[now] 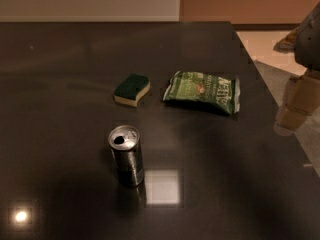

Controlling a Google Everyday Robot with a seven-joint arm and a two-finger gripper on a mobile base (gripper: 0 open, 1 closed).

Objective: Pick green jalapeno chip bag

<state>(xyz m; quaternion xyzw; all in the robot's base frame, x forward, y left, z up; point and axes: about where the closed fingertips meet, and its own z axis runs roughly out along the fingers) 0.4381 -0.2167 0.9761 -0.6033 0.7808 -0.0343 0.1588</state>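
Note:
The green jalapeno chip bag (202, 92) lies flat on the dark table (65, 99), right of the middle, with white lettering, a small red mark and pale crimped ends. My gripper (296, 104) hangs at the right edge of the camera view, over the table's right edge. It is to the right of the bag and apart from it, and holds nothing that I can see. The grey arm (311, 34) rises above it.
A small dark-green sponge with a yellow base (132, 89) lies just left of the bag. An opened silver can (126, 155) stands upright nearer the front. The table's right edge runs diagonally, with pale floor (270, 44) beyond. Light patches reflect on the tabletop.

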